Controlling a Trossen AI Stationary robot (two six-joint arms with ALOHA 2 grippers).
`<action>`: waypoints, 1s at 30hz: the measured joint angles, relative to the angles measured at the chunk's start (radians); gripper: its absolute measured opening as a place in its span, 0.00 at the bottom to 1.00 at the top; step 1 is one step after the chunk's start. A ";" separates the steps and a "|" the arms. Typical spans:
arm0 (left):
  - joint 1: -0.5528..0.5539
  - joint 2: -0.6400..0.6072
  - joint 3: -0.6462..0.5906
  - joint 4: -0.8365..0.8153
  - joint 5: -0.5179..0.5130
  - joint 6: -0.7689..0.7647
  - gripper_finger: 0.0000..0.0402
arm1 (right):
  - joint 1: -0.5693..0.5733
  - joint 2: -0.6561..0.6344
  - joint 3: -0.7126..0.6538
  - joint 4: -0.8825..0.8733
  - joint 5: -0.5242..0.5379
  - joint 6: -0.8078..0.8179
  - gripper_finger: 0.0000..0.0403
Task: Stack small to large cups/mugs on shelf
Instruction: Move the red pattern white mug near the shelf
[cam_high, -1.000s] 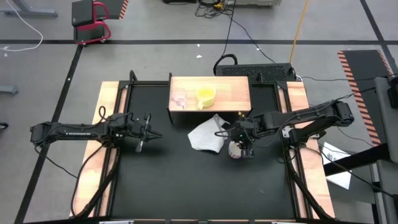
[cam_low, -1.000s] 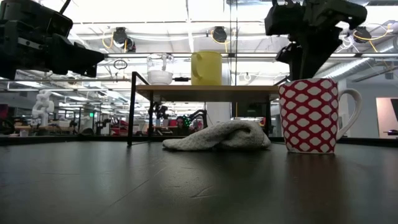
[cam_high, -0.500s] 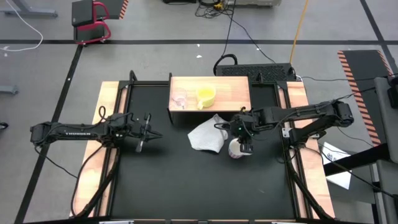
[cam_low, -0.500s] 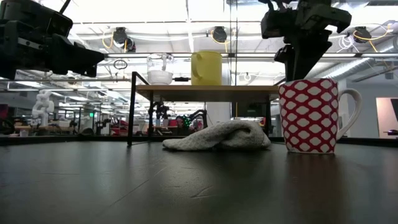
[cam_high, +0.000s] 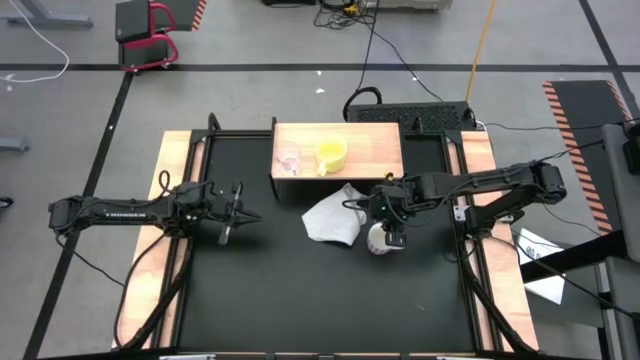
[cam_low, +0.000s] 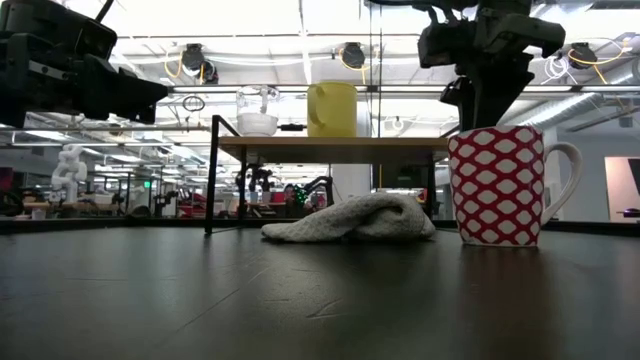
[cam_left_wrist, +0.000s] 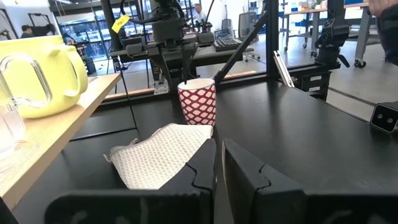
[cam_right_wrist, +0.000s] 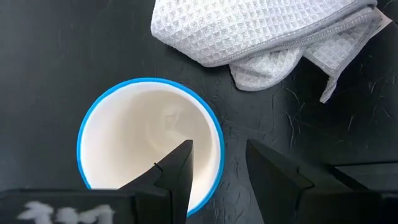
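The right gripper (cam_right_wrist: 217, 165) has stayed over the white patterned mug (cam_low: 497, 185) during the last second and still hangs directly above it, fingers parted: one finger points inside the blue rim, the other outside it. No contact with the wall is visible yet. The mug stands upright on the black tabletop (cam_high: 300, 290), in front of the shelf (cam_high: 375, 150) and just beside the grey-white cloth (cam_high: 332, 218). This alignment suggests a rim grasp is being prepared. The yellow cup (cam_high: 331, 154) and the clear glass cup (cam_high: 289, 158) already stand on the shelf. The left gripper (cam_high: 238, 208) waits well to the left of the mug, fingers nearly together.
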 joint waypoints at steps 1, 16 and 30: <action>0.000 0.000 0.000 0.000 0.000 0.000 0.08 | 0.000 0.000 0.000 0.000 -0.001 0.001 0.35; 0.000 0.000 0.000 0.000 0.000 0.006 0.08 | 0.001 0.000 0.000 0.000 -0.034 0.008 0.35; 0.000 0.000 0.000 0.000 0.000 0.000 0.08 | 0.002 0.000 0.000 -0.012 -0.035 0.010 0.35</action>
